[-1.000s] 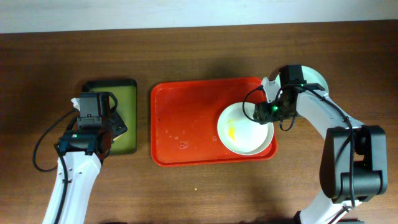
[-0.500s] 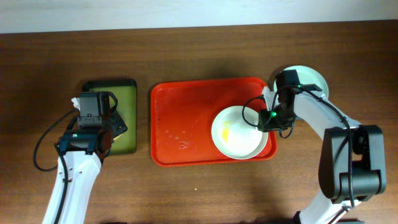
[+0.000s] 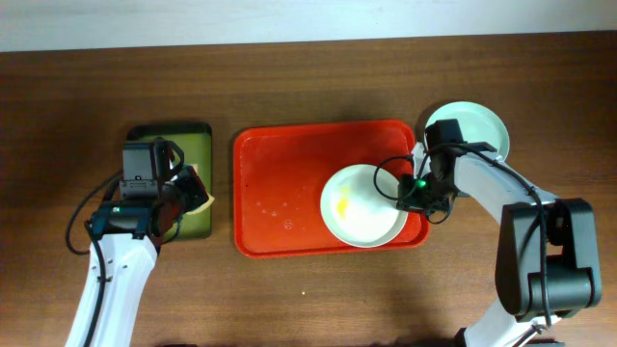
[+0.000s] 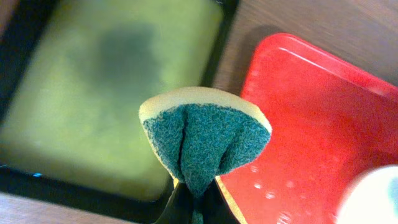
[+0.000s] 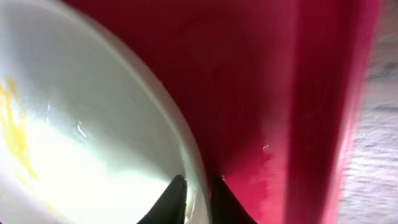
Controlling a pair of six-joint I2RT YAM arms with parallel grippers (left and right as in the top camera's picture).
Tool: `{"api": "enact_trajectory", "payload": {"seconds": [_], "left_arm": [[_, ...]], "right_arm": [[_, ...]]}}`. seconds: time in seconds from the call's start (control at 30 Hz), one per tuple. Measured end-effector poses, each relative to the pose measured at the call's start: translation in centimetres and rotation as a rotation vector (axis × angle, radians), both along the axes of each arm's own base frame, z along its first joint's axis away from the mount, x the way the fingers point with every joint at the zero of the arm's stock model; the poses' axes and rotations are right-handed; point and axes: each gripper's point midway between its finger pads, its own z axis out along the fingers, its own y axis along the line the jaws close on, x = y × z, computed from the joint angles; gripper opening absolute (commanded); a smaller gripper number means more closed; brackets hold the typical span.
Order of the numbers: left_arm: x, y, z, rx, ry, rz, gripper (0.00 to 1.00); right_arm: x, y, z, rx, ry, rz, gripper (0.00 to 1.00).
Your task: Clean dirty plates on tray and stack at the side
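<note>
White plate (image 3: 364, 214) with a yellow smear (image 3: 342, 204) sits at the right end of the red tray (image 3: 280, 173). Right gripper (image 5: 198, 190) pinches its rim. Left gripper (image 4: 194, 208) is clamped on a folded sponge (image 4: 205, 140) near the olive-green tray (image 4: 93, 93). Judged step: wiping not yet started. Next: bring the sponge onto the smear with the plate held steady.

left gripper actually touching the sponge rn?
Touching. The left wrist view shows the sponge folded and pinched between the fingers of the left gripper, with no gap on either side.
</note>
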Motion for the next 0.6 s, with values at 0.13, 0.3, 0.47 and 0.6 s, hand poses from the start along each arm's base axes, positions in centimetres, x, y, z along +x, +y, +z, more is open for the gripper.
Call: {"api": "enact_trajectory", "payload": {"seconds": [0.13,0.3,0.47,0.6], "left_arm": [[0.4,-2.2,0.4,-0.052,-0.025,-0.077,0.00],[1.1,-7.3,1.0,-0.085,-0.080,-0.230,0.00],[1.8,-11.3,-0.7,-0.120,-0.058,-0.302,0.00],[2.4,-14.2,-3.9,-0.127,-0.007,-0.350,0.00]], "right_arm": [[-0.5,2.3,0.0,0.025,0.017,-0.001,0.04],[0.0,7.3,0.1,0.055,-0.041,0.046,0.04],[-0.1,10.7,0.2,0.067,-0.081,0.078,0.04],[-0.2,12.0,0.2,0.069,-0.101,0.093,0.04]]}}
